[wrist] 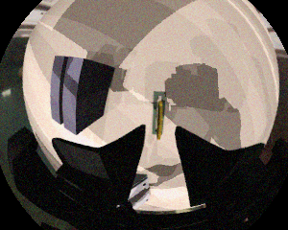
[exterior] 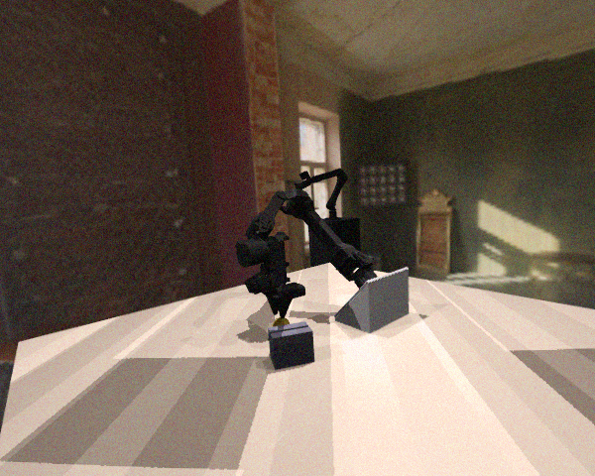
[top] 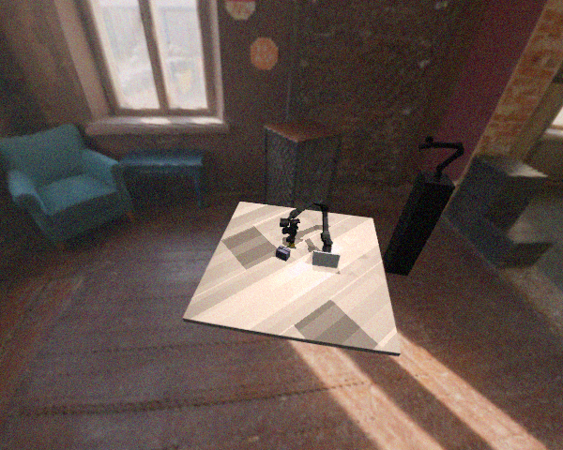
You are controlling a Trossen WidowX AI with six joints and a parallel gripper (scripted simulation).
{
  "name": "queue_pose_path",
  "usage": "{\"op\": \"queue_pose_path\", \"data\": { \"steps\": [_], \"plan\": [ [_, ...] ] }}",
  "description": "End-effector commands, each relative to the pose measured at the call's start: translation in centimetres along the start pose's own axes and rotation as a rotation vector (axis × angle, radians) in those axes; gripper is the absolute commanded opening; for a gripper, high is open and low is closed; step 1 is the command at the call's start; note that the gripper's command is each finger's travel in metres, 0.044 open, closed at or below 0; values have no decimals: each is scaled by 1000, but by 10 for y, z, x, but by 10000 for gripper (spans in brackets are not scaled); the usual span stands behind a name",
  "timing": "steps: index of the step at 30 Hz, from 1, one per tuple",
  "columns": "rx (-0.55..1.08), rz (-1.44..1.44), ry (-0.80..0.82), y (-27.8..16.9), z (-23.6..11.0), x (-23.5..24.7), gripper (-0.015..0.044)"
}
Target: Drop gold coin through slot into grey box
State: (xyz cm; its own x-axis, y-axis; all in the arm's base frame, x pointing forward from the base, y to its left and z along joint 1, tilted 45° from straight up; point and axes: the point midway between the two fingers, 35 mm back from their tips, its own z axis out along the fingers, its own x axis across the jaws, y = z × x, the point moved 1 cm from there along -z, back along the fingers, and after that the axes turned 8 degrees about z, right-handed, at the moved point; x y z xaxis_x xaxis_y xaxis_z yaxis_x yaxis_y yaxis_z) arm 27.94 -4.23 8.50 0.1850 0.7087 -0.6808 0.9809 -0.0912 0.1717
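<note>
The tool (wrist: 159, 144) hangs point-down over the coin (wrist: 159, 122), its two dark fingers partly closed with a clear gap between them — nothing is held. In the wrist view the coin stands on edge in its green holder (wrist: 158, 98), seen edge-on in line with that gap but beyond the fingertips, not touched. In the exterior view the fingertips sit just above the coin (exterior: 281, 321), which shows behind the box (exterior: 291, 345). The box stands on the surface (exterior: 184, 389) just beside the holder, its slot (wrist: 63, 92) along the lid — a grey wedge (exterior: 380, 301) lies near the arm's base.
</note>
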Motion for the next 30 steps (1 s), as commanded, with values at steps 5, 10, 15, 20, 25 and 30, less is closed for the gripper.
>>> {"op": "queue_pose_path", "data": {
  "steps": [5, 10, 15, 20, 25, 30],
  "plan": [
    [4, -9, -7, -1, 14, 0, 161],
    [4, -8, -7, -1, 22, 0, 161],
    [4, -8, -8, -2, 30, 0, 161],
    [4, -8, -9, -2, 38, 0, 161],
    [4, -8, -10, -3, 45, 0, 161],
    [4, -8, -11, -4, 51, -1, 161]
  ]
}}
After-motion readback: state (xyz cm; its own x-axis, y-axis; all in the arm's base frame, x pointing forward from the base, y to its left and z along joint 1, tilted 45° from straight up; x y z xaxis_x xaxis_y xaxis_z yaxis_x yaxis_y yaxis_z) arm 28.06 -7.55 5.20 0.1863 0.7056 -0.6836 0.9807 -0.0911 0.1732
